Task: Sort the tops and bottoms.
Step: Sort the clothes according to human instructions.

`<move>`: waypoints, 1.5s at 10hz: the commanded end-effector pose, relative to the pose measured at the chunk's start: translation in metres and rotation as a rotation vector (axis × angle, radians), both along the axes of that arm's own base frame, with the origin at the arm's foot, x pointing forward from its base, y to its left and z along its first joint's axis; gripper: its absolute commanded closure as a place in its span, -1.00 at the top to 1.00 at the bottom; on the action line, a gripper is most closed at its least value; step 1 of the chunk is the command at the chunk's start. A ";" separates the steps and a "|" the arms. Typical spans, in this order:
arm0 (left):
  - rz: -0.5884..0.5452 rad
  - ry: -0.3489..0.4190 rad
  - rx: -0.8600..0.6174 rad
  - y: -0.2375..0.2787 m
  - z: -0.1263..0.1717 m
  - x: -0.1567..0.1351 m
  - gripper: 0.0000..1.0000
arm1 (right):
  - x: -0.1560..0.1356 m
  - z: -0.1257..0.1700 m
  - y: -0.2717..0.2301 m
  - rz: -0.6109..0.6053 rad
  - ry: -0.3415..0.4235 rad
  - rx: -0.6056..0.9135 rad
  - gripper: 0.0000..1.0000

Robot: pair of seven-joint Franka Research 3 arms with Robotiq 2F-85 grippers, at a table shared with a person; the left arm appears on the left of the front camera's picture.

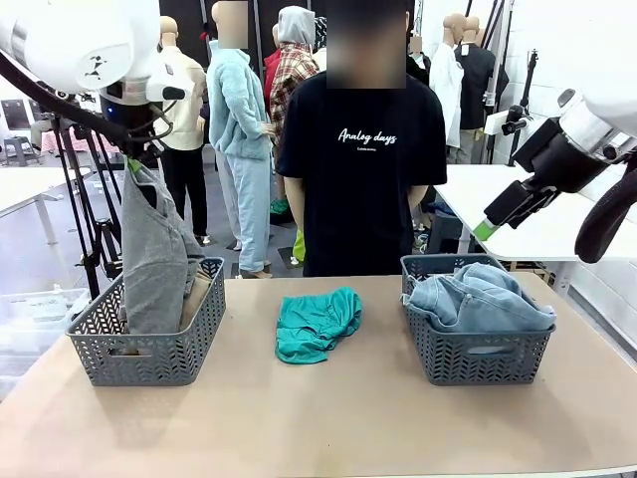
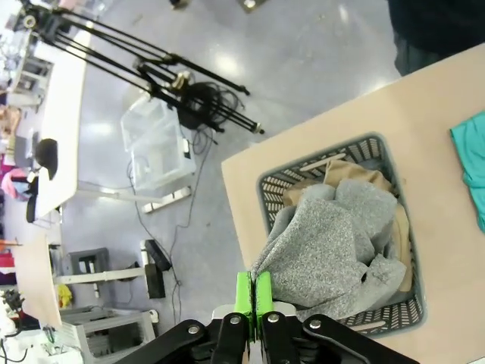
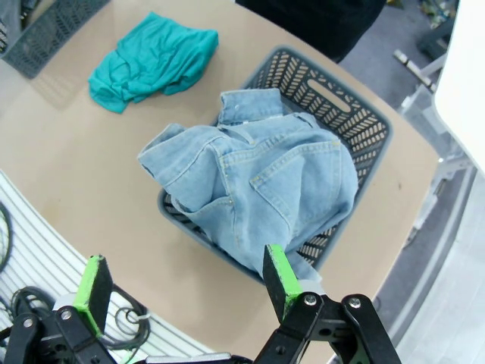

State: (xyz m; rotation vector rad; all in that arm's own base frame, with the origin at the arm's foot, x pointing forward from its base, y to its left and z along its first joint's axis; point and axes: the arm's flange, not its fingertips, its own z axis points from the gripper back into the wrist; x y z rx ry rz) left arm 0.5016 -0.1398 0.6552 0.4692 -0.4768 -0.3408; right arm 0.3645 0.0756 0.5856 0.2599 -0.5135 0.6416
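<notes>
**A:** Closest in, from the left wrist: the left gripper (image 2: 254, 292), its jaws pinched shut on an edge of the heather grey top (image 2: 326, 243).

**B:** How does the cloth lie from there?

**A:** It hangs straight down from the jaws, long axis upright. Its lower end is inside the left basket (image 2: 386, 317), on the tan top (image 2: 356, 174) that lies in there. From the front, the grey column rises well above the rim.

**B:** Then opening the jaws should drop it where it belongs, I'd say. And the other arm?

**A:** The right gripper (image 3: 184, 262) has its jaws spread wide with nothing between them, high over the right basket (image 3: 356, 121). The light blue denim jeans (image 3: 258, 182) are heaped in that basket, with a fold spilling over one rim.

**B:** What is left unsorted?

**A:** The teal top (image 1: 317, 324), crumpled on the desk (image 1: 318, 428) between the two baskets and touching neither. It is bunched, with no clear long axis. It lies lower than the left jaws and off to their right, beyond the basket's wall.

**B:** Which arm is nearer?

**A:** It sits about midway. The left arm is over the tops' basket, though, so my guess is the left takes it once its jaws are free.

**B:** Any writing?

**A:** "Analog days" in white script on the black T-shirt (image 1: 366, 136) of the person at the far edge. A smaller line beneath it is too small to read.
</notes>
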 end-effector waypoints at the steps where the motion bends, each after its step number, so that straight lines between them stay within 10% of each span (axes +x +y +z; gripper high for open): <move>1: 0.071 0.034 -0.104 0.012 -0.034 0.022 -1.00 | 0.000 -0.001 0.002 -0.024 -0.002 -0.017 1.00; 6: 0.140 0.156 -0.366 0.032 -0.126 0.043 -1.00 | 0.000 -0.001 0.002 -0.024 -0.002 -0.017 1.00; 15: 0.204 0.327 -0.293 0.040 -0.227 0.028 -1.00 | 0.000 -0.001 0.002 -0.024 -0.002 -0.017 1.00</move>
